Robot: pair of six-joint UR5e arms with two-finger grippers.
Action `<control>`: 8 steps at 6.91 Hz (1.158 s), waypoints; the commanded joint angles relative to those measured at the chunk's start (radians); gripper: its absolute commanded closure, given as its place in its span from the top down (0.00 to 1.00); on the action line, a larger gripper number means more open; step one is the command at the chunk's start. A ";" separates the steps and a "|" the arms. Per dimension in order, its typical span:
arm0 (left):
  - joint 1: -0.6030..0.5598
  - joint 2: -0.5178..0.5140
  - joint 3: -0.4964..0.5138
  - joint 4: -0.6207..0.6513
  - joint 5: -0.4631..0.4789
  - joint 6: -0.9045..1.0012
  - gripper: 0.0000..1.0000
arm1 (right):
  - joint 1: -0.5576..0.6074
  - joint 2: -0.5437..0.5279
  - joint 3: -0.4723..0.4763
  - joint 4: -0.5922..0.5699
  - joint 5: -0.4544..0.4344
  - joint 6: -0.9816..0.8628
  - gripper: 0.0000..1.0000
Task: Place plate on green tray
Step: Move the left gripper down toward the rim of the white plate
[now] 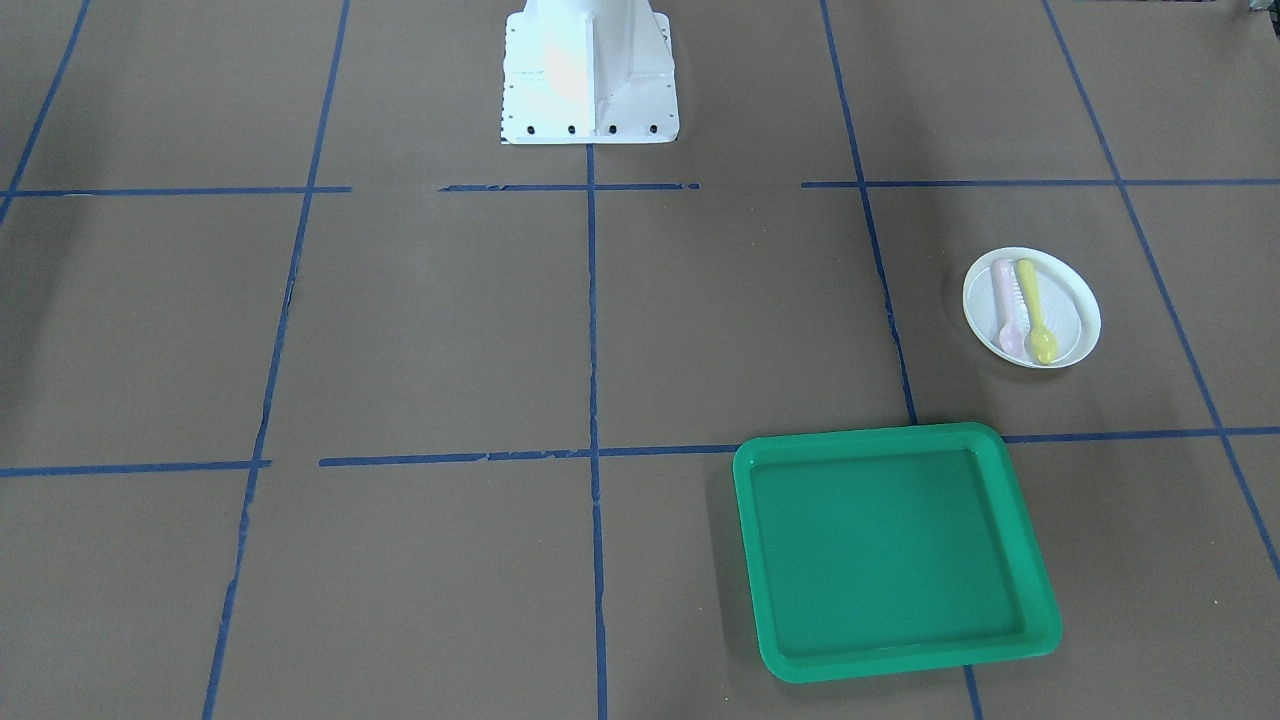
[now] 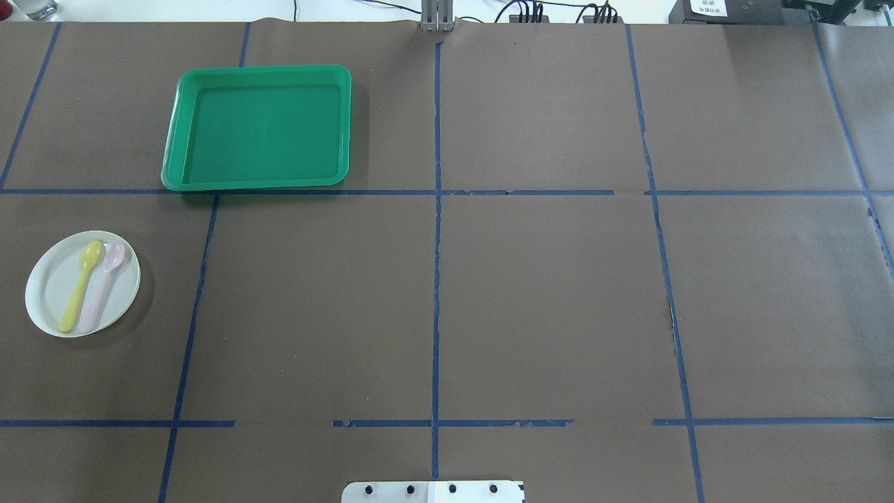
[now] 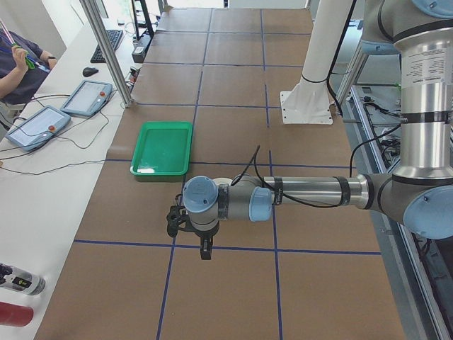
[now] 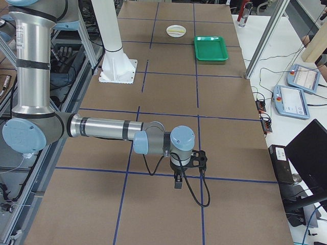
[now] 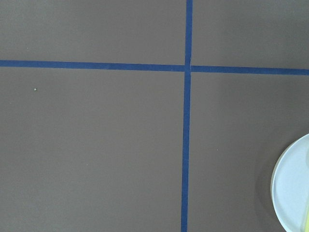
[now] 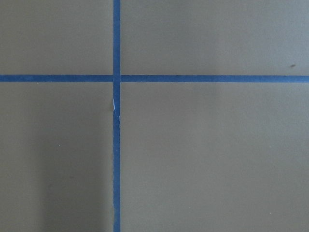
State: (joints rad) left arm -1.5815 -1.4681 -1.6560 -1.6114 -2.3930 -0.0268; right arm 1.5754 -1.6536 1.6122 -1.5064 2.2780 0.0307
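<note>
The white plate [image 1: 1072, 300] lies on the brown table on my left side, holding a yellow spoon [image 1: 1035, 312] and a pink spoon [image 1: 1005, 305]. In the overhead view the plate [image 2: 50, 283] sits nearer to me than the green tray [image 2: 258, 126] and further left. The empty tray [image 1: 890, 550] lies apart from the plate. The plate's edge [image 5: 294, 193] shows at the lower right of the left wrist view. My left gripper [image 3: 185, 225] and right gripper [image 4: 188, 162] show only in side views, above the table; I cannot tell whether they are open or shut.
Blue tape lines [image 2: 436, 209] divide the table into squares. The white robot base [image 1: 588, 75] stands at the table's middle edge. Operator tablets [image 3: 85, 98] and cables lie beyond the far table edge, behind a metal post [image 3: 110, 53].
</note>
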 commanded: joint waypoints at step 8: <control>0.223 -0.110 -0.096 -0.152 0.003 -0.368 1.00 | 0.000 0.000 0.000 0.000 0.000 0.000 1.00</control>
State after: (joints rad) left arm -1.4814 -1.5723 -1.7326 -1.6798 -2.4020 -0.2456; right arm 1.5754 -1.6536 1.6118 -1.5064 2.2779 0.0307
